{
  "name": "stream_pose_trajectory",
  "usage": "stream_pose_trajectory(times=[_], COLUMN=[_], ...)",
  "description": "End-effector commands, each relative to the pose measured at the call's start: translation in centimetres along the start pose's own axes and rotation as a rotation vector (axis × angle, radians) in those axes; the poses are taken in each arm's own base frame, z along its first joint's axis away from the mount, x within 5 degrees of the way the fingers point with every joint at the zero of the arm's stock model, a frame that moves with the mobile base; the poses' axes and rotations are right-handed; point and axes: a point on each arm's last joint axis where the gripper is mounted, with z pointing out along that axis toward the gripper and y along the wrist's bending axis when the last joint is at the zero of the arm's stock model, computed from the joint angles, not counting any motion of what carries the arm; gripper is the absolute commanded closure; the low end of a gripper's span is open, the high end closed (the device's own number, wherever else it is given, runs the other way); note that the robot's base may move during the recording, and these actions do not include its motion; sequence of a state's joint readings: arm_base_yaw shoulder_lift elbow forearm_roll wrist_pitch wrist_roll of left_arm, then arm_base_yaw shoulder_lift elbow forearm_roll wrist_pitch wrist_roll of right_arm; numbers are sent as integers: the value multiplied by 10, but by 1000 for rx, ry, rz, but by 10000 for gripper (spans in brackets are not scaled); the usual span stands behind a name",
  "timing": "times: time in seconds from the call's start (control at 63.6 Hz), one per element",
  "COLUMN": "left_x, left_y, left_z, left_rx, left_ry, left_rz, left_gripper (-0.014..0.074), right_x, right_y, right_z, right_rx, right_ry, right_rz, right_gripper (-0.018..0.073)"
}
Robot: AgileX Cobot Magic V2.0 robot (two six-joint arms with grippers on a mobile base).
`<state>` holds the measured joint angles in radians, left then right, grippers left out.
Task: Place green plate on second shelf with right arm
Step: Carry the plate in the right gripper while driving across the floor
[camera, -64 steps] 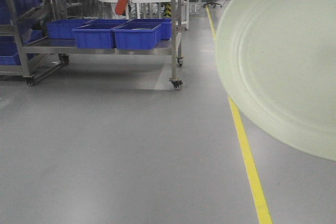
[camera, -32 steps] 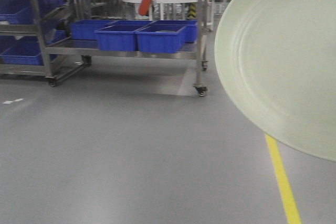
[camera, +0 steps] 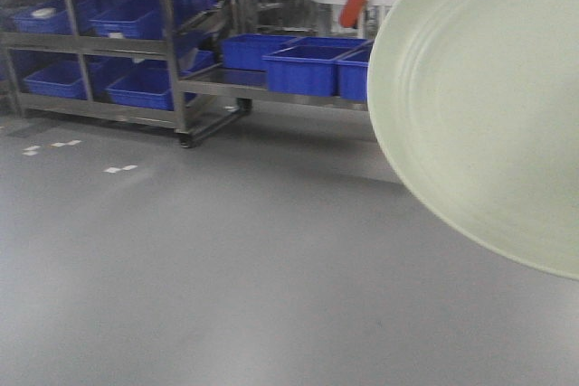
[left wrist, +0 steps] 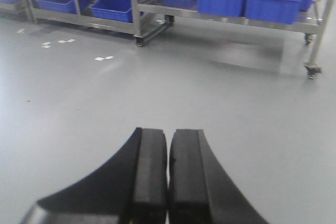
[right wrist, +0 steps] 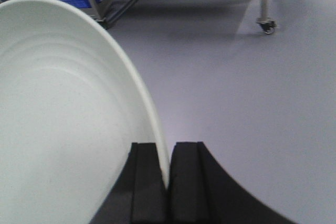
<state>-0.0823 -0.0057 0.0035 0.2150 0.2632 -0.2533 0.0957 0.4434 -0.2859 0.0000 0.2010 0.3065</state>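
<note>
Exterior front-facing view: the green plate (camera: 488, 106) fills the right side, held up in the air on a tilt with its ringed face toward us, well above the grey floor (camera: 226, 268) and well apart from the shelving behind it. From the right wrist you can see why it hangs there: the right gripper (right wrist: 167, 177) has its two black fingers pinched on the plate's rim, the thin edge running up between them and the pale dish spreading off to the left. The left gripper (left wrist: 168, 171) has its fingers pressed flat together with nothing between them, out over bare floor. Along the back wall stands a metal rack (camera: 167, 42) with blue bins (camera: 145, 88) on its lower shelf and more on the shelf above; the bin at the far left end of that upper shelf has a white object (camera: 42, 13) in it, too blurred to identify. To its right, a second rack (camera: 262, 88) carries a row of blue crates (camera: 303, 70) on its low shelf, their right end hidden by the plate; what they hold I cannot tell. An orange-red thing (camera: 353, 11) shows behind the crates, and small white marks (camera: 113, 169) dot the floor near the left rack.
</note>
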Motion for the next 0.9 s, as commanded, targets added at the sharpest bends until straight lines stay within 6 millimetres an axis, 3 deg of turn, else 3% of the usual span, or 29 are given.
stream_pose_trajectory(times=[0.0,0.88], left_x=[4,4], left_y=[-2,-2], left_z=[2,2], left_rx=[30,30], left_ry=[-67,-67], left_rz=[-6,-6], left_gripper=[472,472], right_x=[-20,-20], right_y=[6,6], right_z=[-3,-3], right_rx=[-36,-36], right_ry=[-134,-134], right_rz=[3,3], right_gripper=[503,503])
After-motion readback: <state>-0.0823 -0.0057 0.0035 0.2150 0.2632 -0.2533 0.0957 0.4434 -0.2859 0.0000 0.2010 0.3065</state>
